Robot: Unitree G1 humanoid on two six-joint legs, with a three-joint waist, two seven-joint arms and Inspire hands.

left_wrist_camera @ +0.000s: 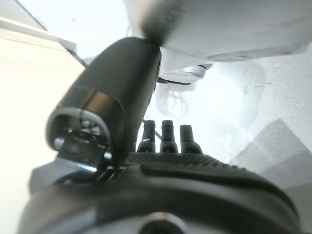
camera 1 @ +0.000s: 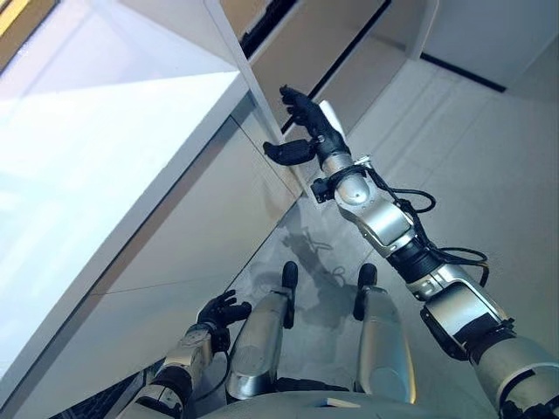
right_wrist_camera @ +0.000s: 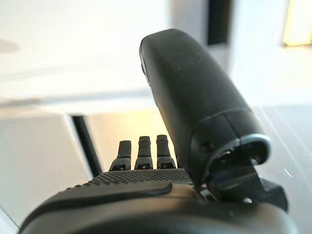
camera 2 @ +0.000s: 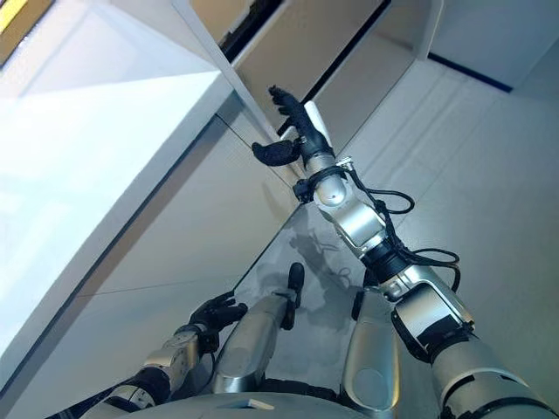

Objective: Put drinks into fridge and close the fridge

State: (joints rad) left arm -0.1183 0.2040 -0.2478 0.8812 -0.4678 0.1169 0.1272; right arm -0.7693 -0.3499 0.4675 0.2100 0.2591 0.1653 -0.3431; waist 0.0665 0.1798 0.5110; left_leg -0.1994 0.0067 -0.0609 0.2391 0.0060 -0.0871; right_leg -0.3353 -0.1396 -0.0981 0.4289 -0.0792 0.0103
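No drinks showed up anywhere, so I'd guess they were already inside. The right hand [camera 1: 307, 131] was up with fingers [camera 1: 295, 103] spread and empty, thumb sticking out, fingertips right at the edge of the white fridge door [camera 1: 105, 157]. The left hand [camera 1: 218, 312] hung low, fingers spread and empty. Probably only the closing was left, though I couldn't tell if the door was fully shut.
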